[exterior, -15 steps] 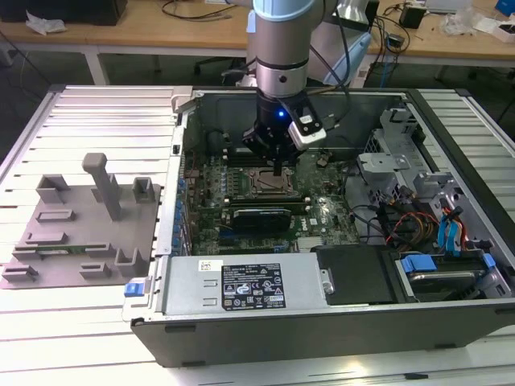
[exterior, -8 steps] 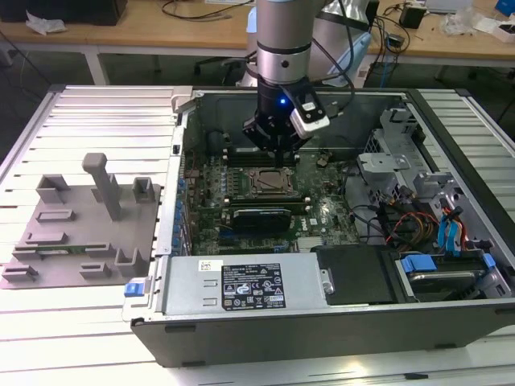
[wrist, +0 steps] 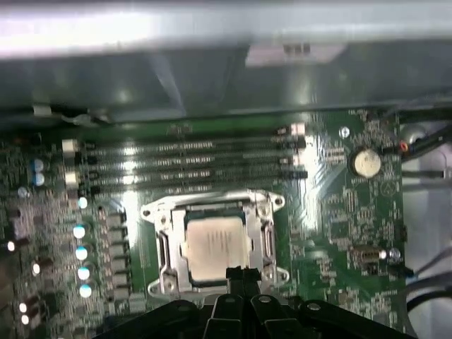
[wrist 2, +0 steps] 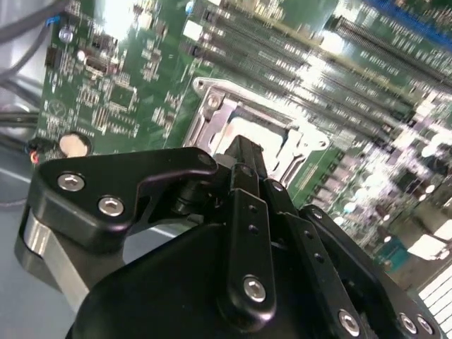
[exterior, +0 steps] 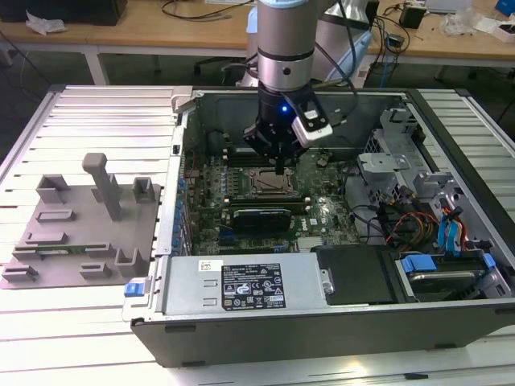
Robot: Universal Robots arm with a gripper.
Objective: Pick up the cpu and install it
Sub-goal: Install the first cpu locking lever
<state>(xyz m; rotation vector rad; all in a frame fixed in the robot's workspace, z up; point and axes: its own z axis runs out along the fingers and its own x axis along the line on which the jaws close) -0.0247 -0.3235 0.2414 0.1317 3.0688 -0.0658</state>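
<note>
The arm comes straight down from the top of the exterior view into the open computer case (exterior: pixel 338 322), its wrist vertical and the hand (exterior: pixel 279 166) pointing down at the motherboard (exterior: pixel 241 201). A blue light glows on the wrist just above the hand, and a white-and-grey camera block juts out on the exterior view's right of it.

The fingertips (wrist: pixel 236 274) are drawn together into a narrow point with nothing between them, and they sit at the edge of the socket frame (wrist: pixel 159 212). In the second wrist view the black fingers (wrist 2: pixel 244 159) likewise meet in a closed tip over the metal frame of the socket.

The cpu (wrist: pixel 215 244) lies flat inside the socket, its pale silver-grey top facing up, enclosed by the metal frame on all sides. It is just beside the fingertips; whether they touch it I cannot tell. 4 memory slots (wrist: pixel 191 159) run parallel beyond the socket, and a round coin cell (wrist: pixel 366 162) sits on the board off to one side.

Outside the case, on the ribbed bench (exterior: pixel 96 112) at the exterior view's left, rests a grey fixture plate (exterior: pixel 80 233) with upright posts, well apart from the arm
</note>
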